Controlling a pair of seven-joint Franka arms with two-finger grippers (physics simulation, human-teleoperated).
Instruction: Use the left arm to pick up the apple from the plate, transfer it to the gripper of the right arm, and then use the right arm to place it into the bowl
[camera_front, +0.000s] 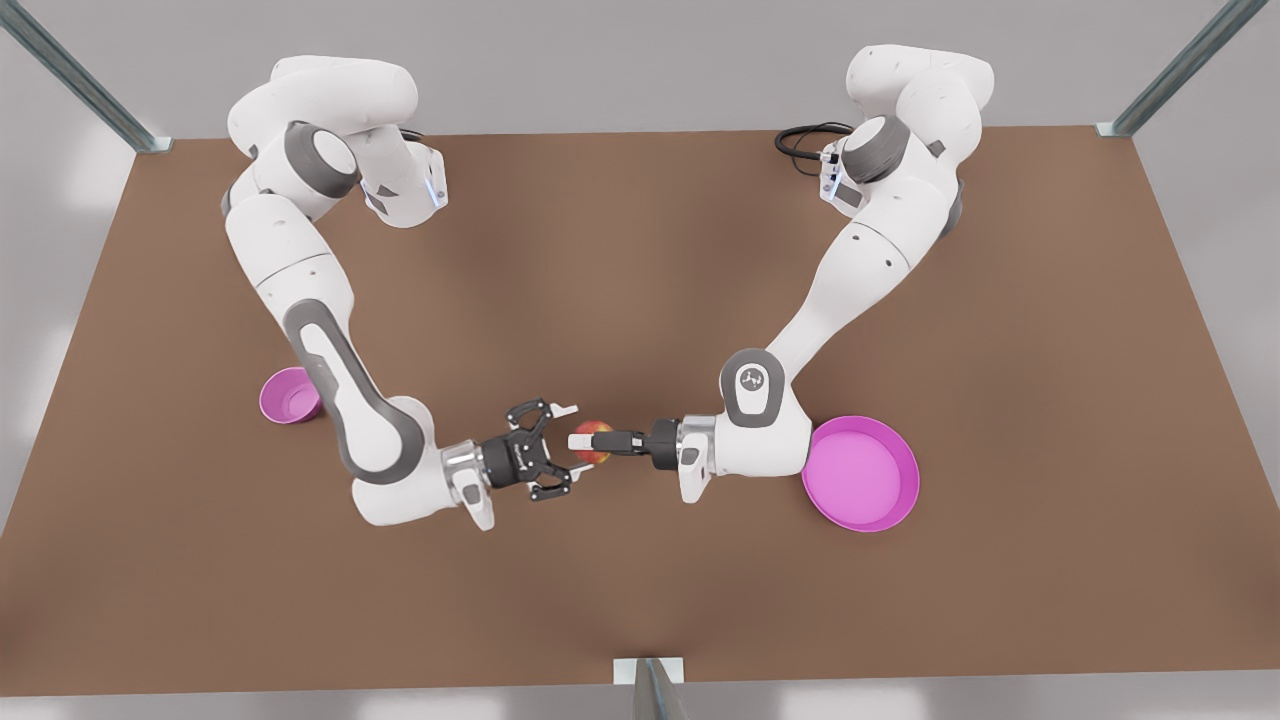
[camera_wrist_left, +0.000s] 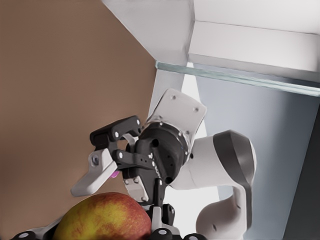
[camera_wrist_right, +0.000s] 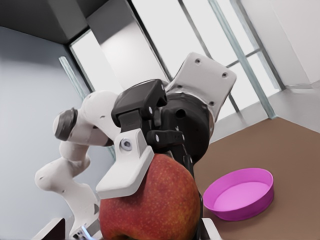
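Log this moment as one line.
phase: handover | left end effector: shut on apple | right end effector: open, at apple | bowl: empty

I count two arms here, left arm (camera_front: 860, 270) and right arm (camera_front: 320, 350). That makes two grippers, left gripper (camera_front: 585, 441) and right gripper (camera_front: 572, 445). I see one apple (camera_front: 597, 441). Two pink dishes: one plate (camera_front: 905, 480), one bowl (camera_front: 285, 397). One table (camera_front: 640, 250).
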